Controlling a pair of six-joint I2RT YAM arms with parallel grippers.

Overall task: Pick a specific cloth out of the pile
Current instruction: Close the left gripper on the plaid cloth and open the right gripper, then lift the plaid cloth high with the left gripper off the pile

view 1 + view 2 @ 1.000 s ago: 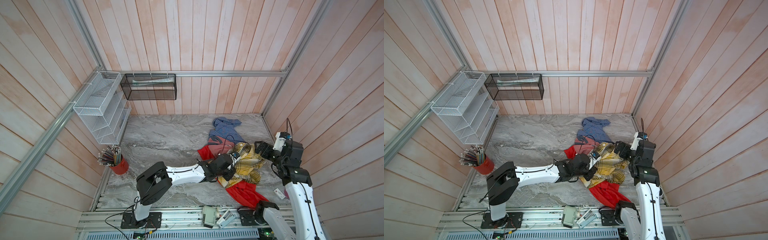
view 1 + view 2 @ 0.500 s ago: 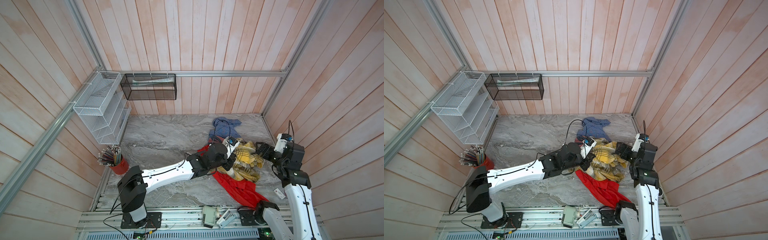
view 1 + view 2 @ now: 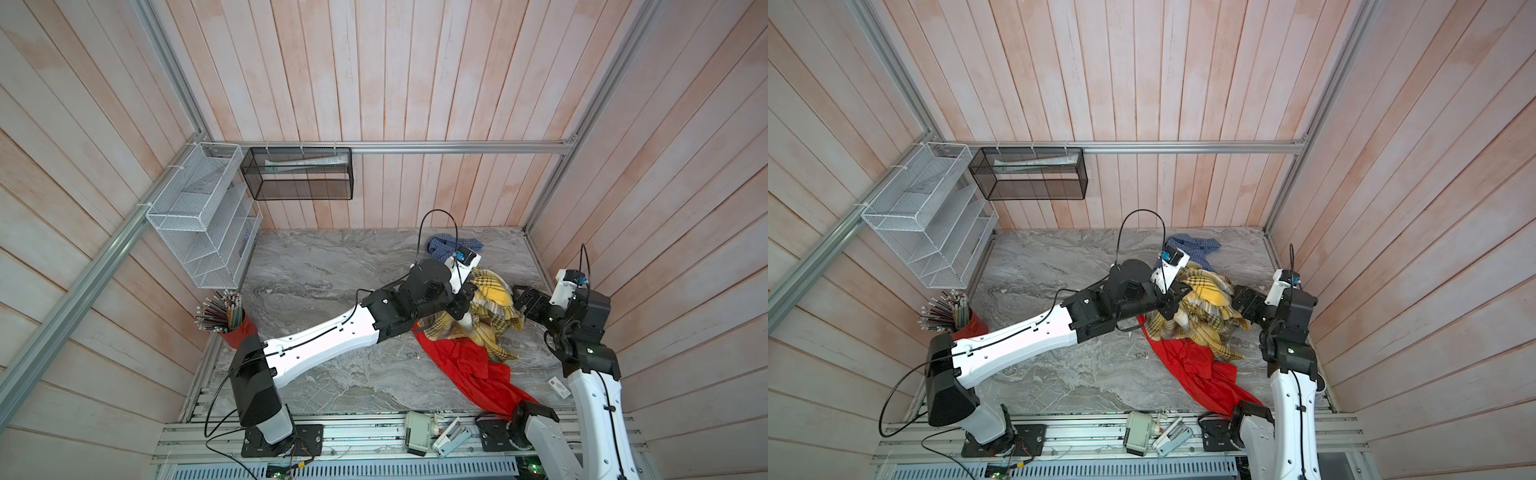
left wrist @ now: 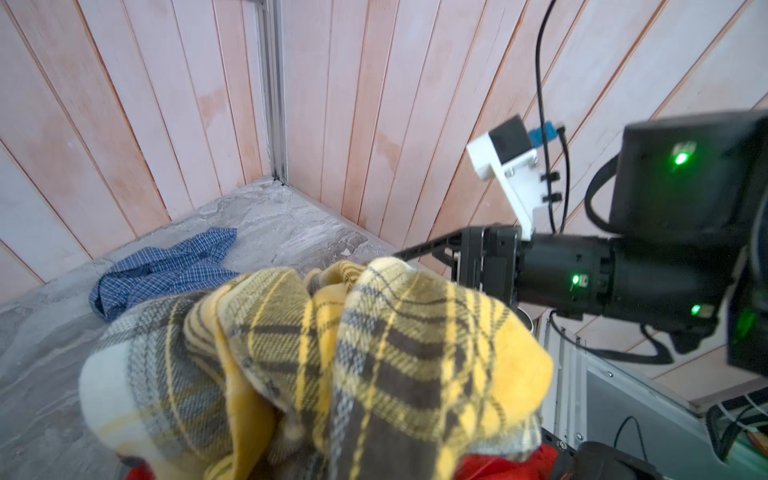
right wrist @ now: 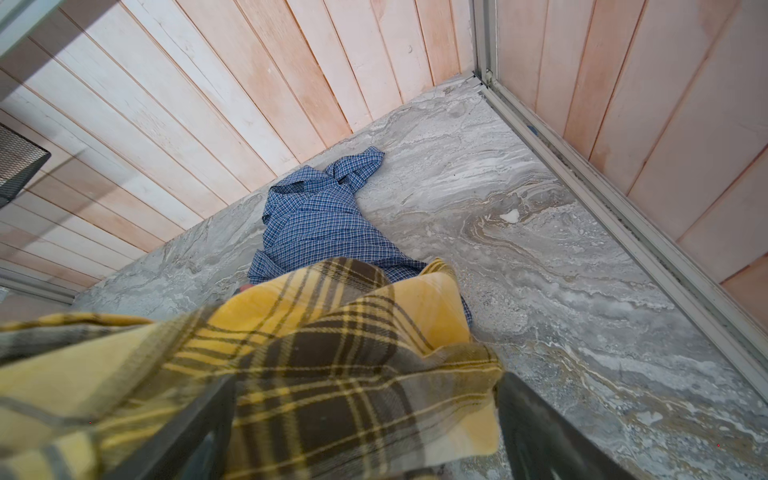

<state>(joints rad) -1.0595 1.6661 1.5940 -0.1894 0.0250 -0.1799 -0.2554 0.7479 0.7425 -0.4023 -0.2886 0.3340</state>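
Top views: yellow plaid cloth point(image 3: 494, 303) bunched up, raised between both arms, tail draped on red garment point(image 3: 469, 370); blue checked shirt point(image 3: 441, 246) apart behind.
Progress: picked, lifted partway; separating from pile point(image 3: 482, 353) left.
Left gripper point(image 3: 463, 309): pinched on cloth, arm stretched across table point(image 3: 332, 270).
Right gripper point(image 3: 518, 303): jaws wide, cloth fold between, likely unclamped.

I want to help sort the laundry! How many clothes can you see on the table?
3. The yellow plaid shirt is bunched up in the middle, the red garment lies partly under it nearer the robot's bases, and the blue checked shirt lies behind. More may be hidden underneath.
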